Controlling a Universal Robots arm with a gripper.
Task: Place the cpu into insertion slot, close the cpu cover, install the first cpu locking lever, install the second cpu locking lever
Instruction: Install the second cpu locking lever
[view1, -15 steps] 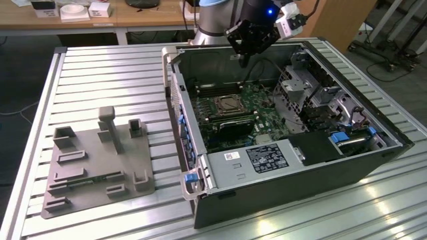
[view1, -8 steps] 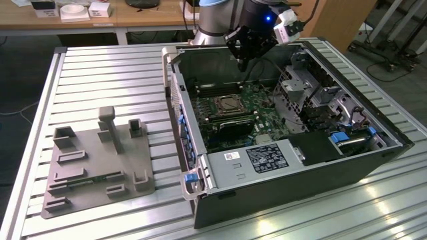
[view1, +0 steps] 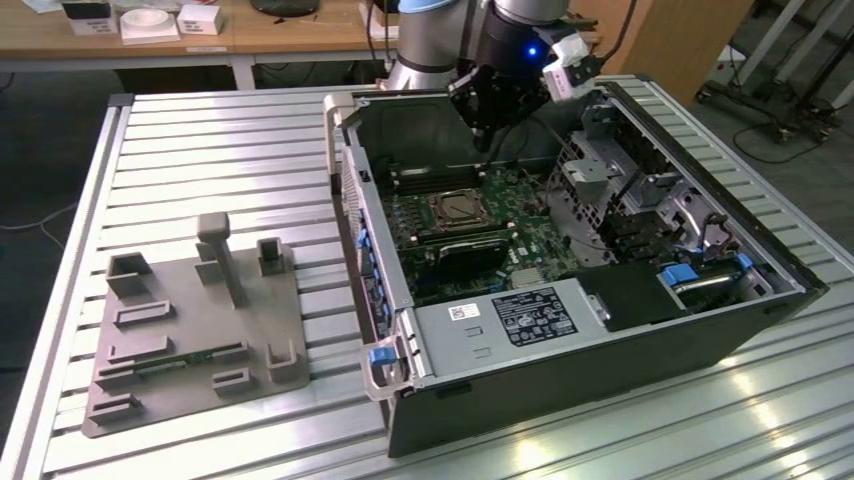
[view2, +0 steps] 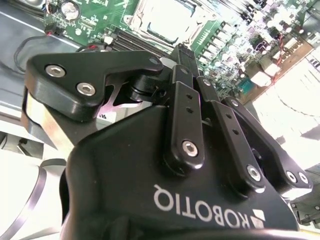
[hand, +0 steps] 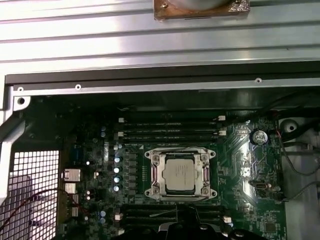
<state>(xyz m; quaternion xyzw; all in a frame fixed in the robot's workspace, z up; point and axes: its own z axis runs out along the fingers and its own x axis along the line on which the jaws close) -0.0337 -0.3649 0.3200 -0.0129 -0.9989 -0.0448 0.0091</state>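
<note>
- black multi-link gripper (view2: 184, 52) hangs above the open black computer case (view1: 747, 330), over the far edge of the green circuit board (hand: 260, 200); fingers look drawn together with nothing between them, judged from the second wrist view.
- pale silvery square cpu (hand: 179, 175) already sits in the silver-rimmed square insertion slot (hand: 150, 176), with the thin silvery frame-shaped cpu cover (hand: 178, 152) apparently down around it.
- can't tell whether either locking lever is latched.
- the slot is below the fingertips, well apart, nearer the board's middle.
- risk: descending off-line could clip the long black memory slots (hand: 170, 127) beside the socket.
- risk: pressing an unseated cover could stress the chip.
</note>
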